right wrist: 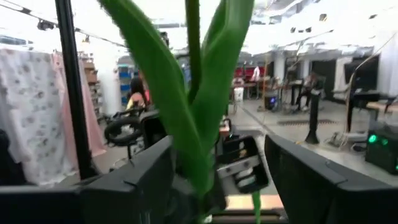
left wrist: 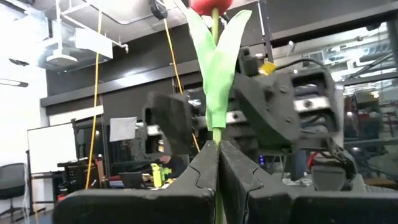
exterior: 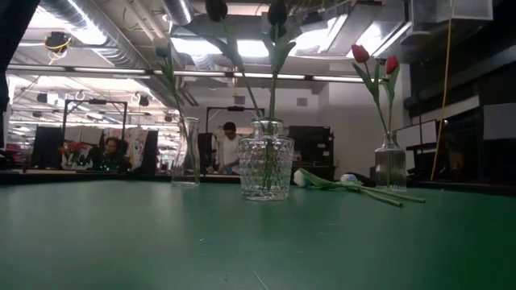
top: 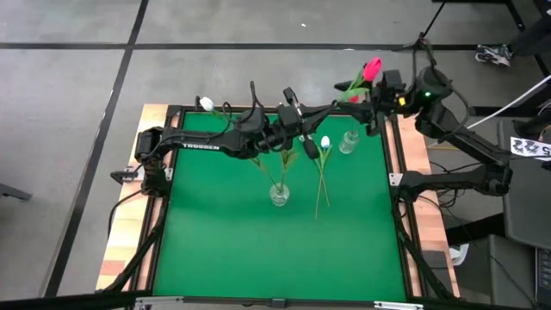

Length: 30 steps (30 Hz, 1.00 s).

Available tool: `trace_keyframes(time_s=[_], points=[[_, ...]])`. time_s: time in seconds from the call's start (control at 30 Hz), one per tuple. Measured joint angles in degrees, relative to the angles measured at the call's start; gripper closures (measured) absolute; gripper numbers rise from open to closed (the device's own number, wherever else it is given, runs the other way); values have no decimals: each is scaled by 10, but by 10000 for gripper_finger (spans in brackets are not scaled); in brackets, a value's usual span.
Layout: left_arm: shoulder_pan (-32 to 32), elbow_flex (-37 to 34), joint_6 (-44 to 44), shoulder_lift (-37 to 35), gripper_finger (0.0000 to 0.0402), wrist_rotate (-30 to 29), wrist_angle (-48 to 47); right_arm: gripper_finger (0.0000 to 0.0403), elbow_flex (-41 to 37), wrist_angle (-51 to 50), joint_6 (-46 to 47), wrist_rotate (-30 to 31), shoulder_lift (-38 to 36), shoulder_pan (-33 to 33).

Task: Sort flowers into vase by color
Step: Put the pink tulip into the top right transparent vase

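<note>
left pincer (left wrist: pixel 217 180): clenched on red flower (left wrist: pixel 214 74) stem | right pincer (right wrist: pixel 217 180): spread around same stem | far right of table (top: pixel 224 232)

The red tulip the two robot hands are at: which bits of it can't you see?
- Left wrist view: the pink-red tulip has its bud cut off by the top edge, and its lower stem is hidden inside the shut left gripper.
- Right wrist view: only blurred green leaves and a bit of stem show inside the open right gripper; the bud is out of frame.
- High view: the stem is too small to follow.
</note>
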Motion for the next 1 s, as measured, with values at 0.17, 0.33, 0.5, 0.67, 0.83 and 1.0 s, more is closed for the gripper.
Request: trace_keyframes(time_s=[0.17, 0.33, 0.5, 0.67, 0.83, 1.0], points=[[8, 0, -2, 0, 401, 4, 5, 157, 1, -20, -8, -1, 11, 2], [9, 0, -5, 0, 401, 27, 2, 157, 1, -4, 5, -1, 30, 2], [11, 0, -1, 0, 401, 29, 2, 157, 3, 1, 7, 0, 31, 2], [16, 0, -3, 0, 401, 30, 2, 157, 3, 1, 4, 1, 15, 1], [20, 0, -5, 0, 401, 33, 6, 170, 4, -11, 1, 10, 13, 1], [22, 0, -11, 0, 401, 53, 3, 214, 4, -10, 0, 16, 20, 1]])
